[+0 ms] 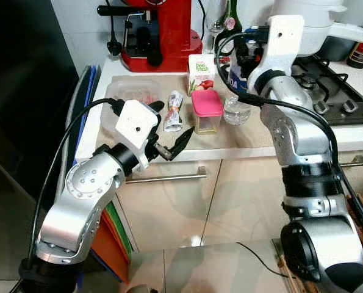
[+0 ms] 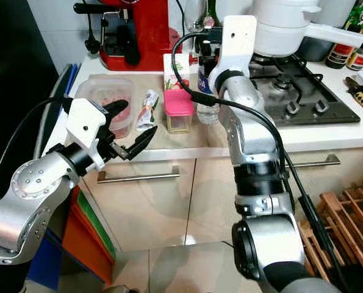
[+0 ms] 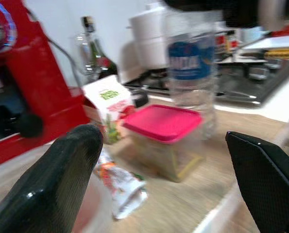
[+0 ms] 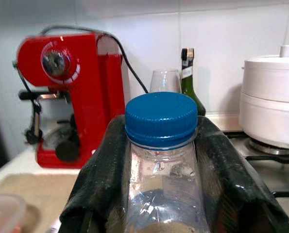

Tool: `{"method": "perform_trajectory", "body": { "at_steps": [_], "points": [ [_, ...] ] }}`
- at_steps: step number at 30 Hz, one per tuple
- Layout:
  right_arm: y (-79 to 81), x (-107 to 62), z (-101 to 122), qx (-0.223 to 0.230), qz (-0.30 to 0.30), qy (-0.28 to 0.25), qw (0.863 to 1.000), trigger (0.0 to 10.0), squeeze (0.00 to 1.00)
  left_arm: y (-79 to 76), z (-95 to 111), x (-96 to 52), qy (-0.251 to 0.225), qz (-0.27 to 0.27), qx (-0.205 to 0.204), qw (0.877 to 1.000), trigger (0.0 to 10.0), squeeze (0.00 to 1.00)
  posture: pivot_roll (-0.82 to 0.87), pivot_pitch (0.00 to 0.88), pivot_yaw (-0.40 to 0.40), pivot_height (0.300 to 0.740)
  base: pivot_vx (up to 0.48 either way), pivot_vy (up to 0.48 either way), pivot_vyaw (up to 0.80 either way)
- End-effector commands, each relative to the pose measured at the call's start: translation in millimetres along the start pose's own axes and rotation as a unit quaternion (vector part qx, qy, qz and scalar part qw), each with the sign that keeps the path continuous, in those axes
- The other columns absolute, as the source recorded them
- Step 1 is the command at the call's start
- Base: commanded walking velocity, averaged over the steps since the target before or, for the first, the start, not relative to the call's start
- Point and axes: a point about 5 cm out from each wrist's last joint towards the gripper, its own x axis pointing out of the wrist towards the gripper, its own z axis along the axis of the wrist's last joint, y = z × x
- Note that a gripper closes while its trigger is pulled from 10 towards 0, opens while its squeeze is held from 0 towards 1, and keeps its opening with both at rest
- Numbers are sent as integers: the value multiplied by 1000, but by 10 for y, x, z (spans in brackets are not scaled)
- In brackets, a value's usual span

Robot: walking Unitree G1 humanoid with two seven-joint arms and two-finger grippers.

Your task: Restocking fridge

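Observation:
A clear water bottle (image 1: 237, 108) with a blue cap (image 4: 161, 118) and blue label stands on the white counter (image 1: 254, 137). My right gripper (image 1: 244, 60) reaches in roughly level, its black fingers (image 4: 99, 179) pressed against both sides of the bottle's shoulder. Beside the bottle sit a pink-lidded container (image 1: 207, 110), a green and white juice carton (image 1: 201, 72), a crumpled tube (image 1: 173, 112) and a clear tub (image 1: 129, 97) with something red inside. My left gripper (image 1: 169, 129) hovers open at the counter's front edge, pointing toward these items with nothing in it.
A red coffee machine (image 1: 163, 33) stands at the back of the counter. A gas hob (image 1: 327, 88) with a white pot (image 1: 309, 21) lies to the right. The dark fridge (image 1: 22, 91) is on the left. Cabinet drawers (image 1: 181, 201) sit below the counter.

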Motion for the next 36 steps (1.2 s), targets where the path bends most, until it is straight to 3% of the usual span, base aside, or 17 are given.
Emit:
{"method": "perform_trajectory", "body": {
  "at_steps": [1,7,8,9,10,17,20,26,36],
  "points": [
    [-56,-69,272,11,-6,-49,999,0,0,53,0,18,0,21,8,1000,10000,0,-6,0,11,740,0,0,0],
    [-145,-356,595,7,33,-71,997,0,0,60,7,31,-4,29,6,1000,10000,0,-29,0,11,740,0,0,0],
    [-141,-397,639,11,44,-76,996,4980,0,61,11,30,-6,30,5,1000,10000,0,-33,0,12,740,0,0,0],
    [-141,-397,639,11,44,-76,996,4980,0,61,11,30,-6,30,5,1000,10000,0,-33,0,12,740,0,0,0],
    [-236,-531,750,10,47,-77,996,10000,0,60,22,34,-12,32,-2,999,10000,0,-36,0,12,740,0,0,0],
    [-460,-847,918,8,48,-72,996,10000,0,22,21,61,-17,20,-2,1000,10000,0,-55,0,18,740,0,0,-180],
    [-610,-939,898,31,19,-70,997,10000,0,-14,17,96,-22,16,5,1000,10000,0,-67,0,23,740,0,0,-788],
    [-763,-1061,844,14,-34,-28,999,10000,0,-82,20,154,-27,9,4,1000,10000,0,-74,0,25,740,0,0,-790],
    [-821,-1245,605,-19,-88,36,995,10000,0,-57,-140,153,8,30,16,999,10000,0,-94,0,33,740,0,0,-800]
  ]
}}
